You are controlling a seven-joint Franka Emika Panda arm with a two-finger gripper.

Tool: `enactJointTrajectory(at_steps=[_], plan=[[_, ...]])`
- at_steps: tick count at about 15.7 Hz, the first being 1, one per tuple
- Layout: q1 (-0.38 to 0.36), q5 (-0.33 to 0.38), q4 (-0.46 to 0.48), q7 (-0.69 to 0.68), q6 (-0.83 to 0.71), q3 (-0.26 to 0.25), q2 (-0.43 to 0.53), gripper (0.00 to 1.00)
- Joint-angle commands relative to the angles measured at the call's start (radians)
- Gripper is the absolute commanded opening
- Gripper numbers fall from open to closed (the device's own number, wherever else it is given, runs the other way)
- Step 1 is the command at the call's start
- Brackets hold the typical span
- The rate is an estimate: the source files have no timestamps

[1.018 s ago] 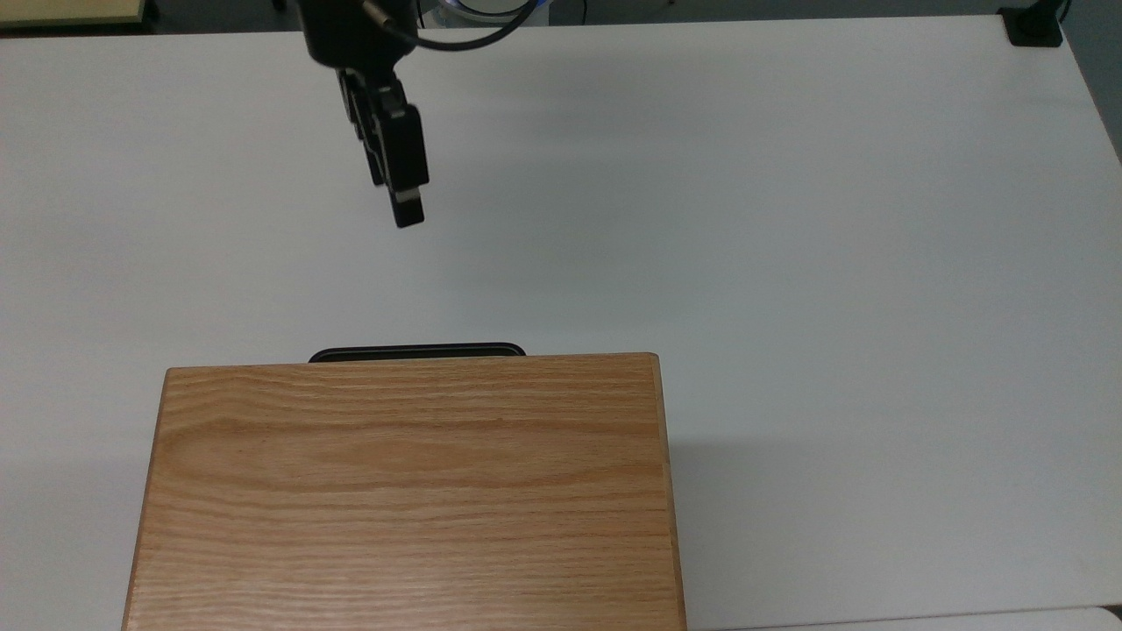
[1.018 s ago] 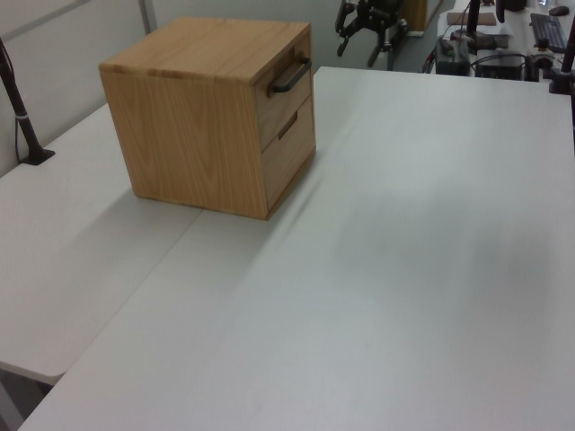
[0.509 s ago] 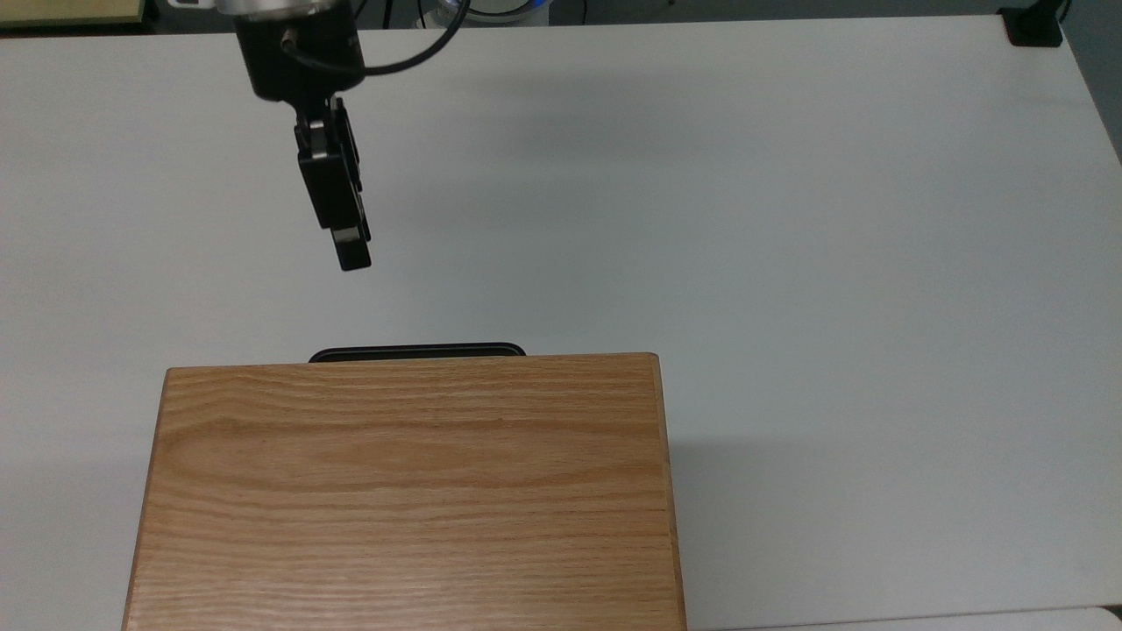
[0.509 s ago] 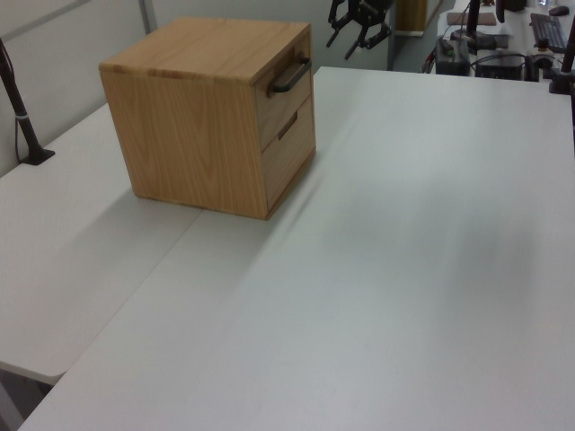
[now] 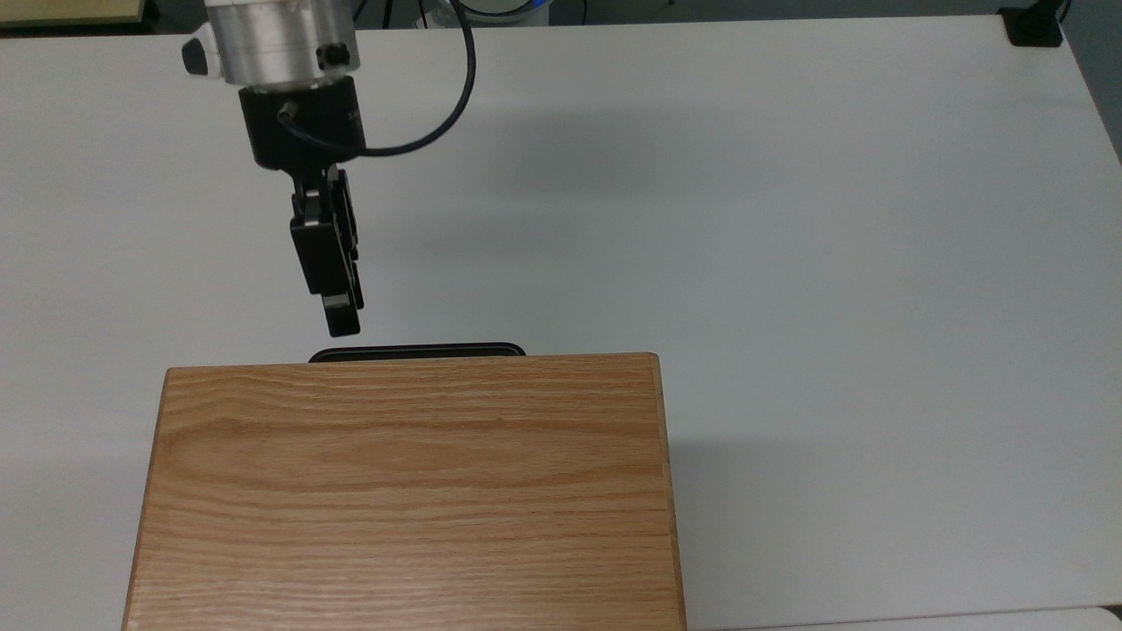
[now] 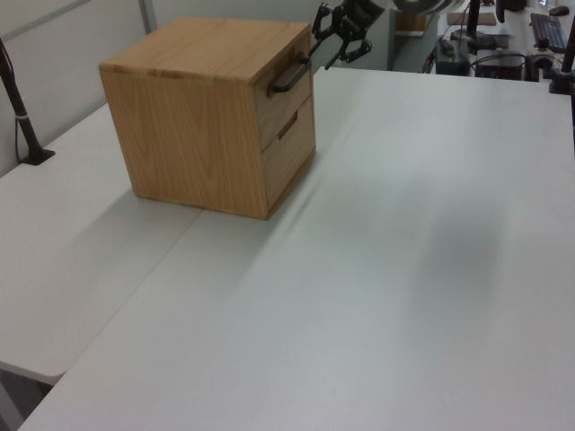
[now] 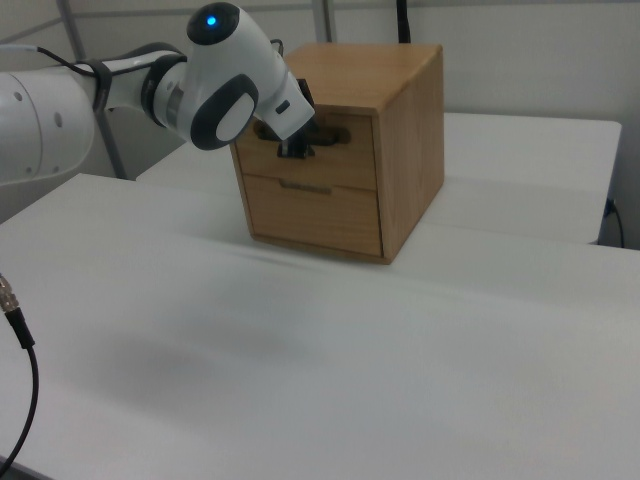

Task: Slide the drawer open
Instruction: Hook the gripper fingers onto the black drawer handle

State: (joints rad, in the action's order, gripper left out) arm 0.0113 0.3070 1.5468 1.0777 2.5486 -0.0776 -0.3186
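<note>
At twelve o'clock of the drawer [image 6: 286, 101], the fingers [image 6: 325, 34] hang spread open to straddle its handle [image 5: 417, 352].

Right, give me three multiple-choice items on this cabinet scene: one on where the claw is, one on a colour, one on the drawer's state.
1. Where is the claw in the top view?
A. Just short of the handle's left end
B. Resting on the cabinet top
C. At the table's right edge

2. What colour is the handle?
A. Silver
B. Black
C. Red

3. What state is the top drawer?
A. Pulled fully out
B. Removed and lying on the table
C. Closed, flush with the cabinet front

Answers:
1. A: the top view puts the claw over the white table, close to the handle's left end.
2. B: the bar is black against the oak in the left view.
3. C: in the left view the drawer front lies level with the one below it.
</note>
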Motion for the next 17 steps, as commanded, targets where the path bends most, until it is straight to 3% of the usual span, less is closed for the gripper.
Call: enactJointTrajectory(at_steps=[1, 4, 7, 10, 11, 17], plan=[[-0.01, 0.033, -0.034, 0.024, 0.065, 0.008, -0.057, 0.46], [-0.01, 0.034, -0.036, 0.03, 0.119, 0.031, -0.082, 0.42], [-0.01, 0.035, -0.036, 0.034, 0.124, 0.036, -0.086, 0.27], [-0.01, 0.03, -0.034, 0.025, 0.116, 0.036, -0.077, 0.22], [-0.01, 0.032, -0.033, 0.022, 0.107, 0.036, -0.071, 0.13], [-0.005, 0.02, 0.002, -0.004, -0.112, 0.036, 0.042, 0.07]])
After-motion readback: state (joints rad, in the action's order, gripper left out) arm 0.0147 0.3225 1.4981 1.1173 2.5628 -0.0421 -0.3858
